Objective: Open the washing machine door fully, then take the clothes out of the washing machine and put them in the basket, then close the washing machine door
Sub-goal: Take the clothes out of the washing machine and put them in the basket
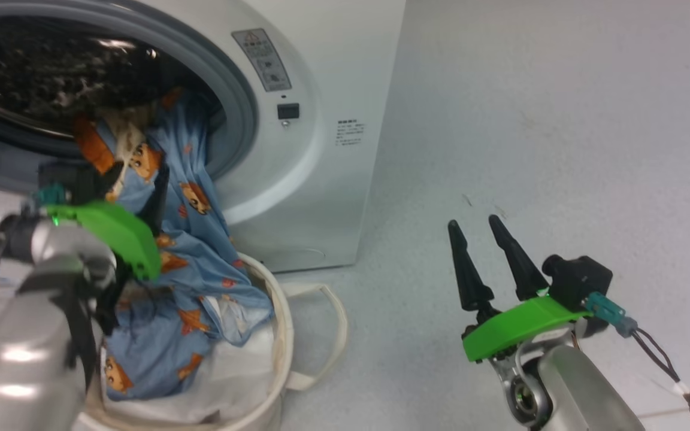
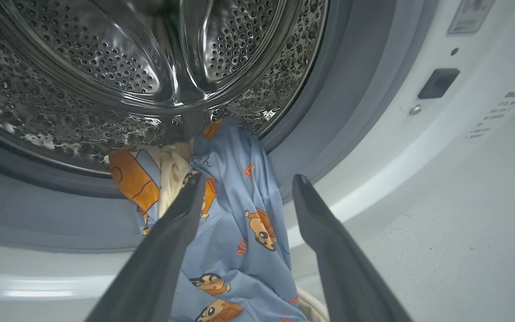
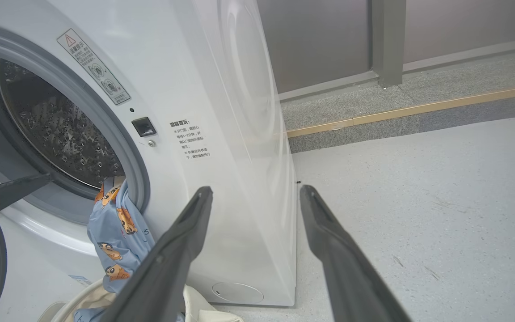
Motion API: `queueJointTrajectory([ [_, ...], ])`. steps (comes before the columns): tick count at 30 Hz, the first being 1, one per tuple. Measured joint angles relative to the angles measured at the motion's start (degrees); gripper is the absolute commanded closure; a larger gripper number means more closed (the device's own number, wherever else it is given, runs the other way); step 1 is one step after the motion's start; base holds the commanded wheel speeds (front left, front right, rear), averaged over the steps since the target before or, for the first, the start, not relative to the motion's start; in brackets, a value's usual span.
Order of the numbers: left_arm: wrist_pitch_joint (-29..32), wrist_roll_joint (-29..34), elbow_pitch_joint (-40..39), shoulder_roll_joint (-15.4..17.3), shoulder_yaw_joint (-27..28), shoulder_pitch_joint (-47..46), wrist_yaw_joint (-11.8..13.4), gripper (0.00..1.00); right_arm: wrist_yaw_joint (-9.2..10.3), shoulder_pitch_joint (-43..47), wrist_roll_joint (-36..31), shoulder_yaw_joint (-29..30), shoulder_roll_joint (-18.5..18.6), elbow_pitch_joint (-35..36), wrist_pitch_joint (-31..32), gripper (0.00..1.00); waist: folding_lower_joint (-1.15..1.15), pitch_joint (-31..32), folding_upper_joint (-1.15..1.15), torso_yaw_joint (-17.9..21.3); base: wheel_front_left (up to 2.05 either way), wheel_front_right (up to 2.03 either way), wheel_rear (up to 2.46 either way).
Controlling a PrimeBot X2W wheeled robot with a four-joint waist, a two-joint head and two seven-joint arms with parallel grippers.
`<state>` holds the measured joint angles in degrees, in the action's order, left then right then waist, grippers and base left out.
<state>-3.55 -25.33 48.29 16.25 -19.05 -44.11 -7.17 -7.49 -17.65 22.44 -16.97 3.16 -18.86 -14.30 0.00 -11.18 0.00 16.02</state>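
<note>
- My left gripper is released, with its fingers spread wide at the lower edge of the drum mouth.
- The clothes are blue bear-print fabric with a cream part. They hang out of the steel drum, over the grey gasket, and down the front of the washing machine.
- The lower end of the clothes is piled in the basket. The upper end is still inside the drum lip.
- In the left wrist view the fabric sits in the gap between my fingers and behind one finger. The fingers are not clamped on it, and I can't tell whether they touch it.
- The basket stands on the floor, right against the machine front below the opening. One loop handle flops toward my right.
- The basket's plain white lining shows under the blue fabric.
- My right gripper is released and holds nothing. It hangs over bare floor, well apart from the basket and off the machine's right corner.
- The machine opening is uncovered.
</note>
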Motion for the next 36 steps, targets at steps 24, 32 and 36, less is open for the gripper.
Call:
queueJointTrajectory([
  [24, 5.5, -7.3, 25.4, 2.2, -4.0, -26.3, 0.6, 0.00, 0.00, -4.5, 0.1, 2.1, 0.0, 4.8, 0.0, 0.00, 0.01, -16.8, 0.00, 3.7, 0.00, 0.00, 0.00],
  [32, 6.5, -8.1, 26.0, 1.4, -4.8, -26.7, 0.5, 0.00, 0.00, -4.8, -0.2, 2.7, 0.0, 5.3, 0.0, 0.00, 0.01, -18.5, 0.00, 2.4, 0.00, 0.00, 0.00],
  [36, 5.9, -8.2, 26.1, 0.8, -5.3, -26.7, 0.0, 1.00, 0.00, -5.0, -0.2, 2.9, 0.0, 5.2, 0.0, 0.00, 0.01, -18.6, 0.00, 2.1, 0.00, 0.00, 0.00],
])
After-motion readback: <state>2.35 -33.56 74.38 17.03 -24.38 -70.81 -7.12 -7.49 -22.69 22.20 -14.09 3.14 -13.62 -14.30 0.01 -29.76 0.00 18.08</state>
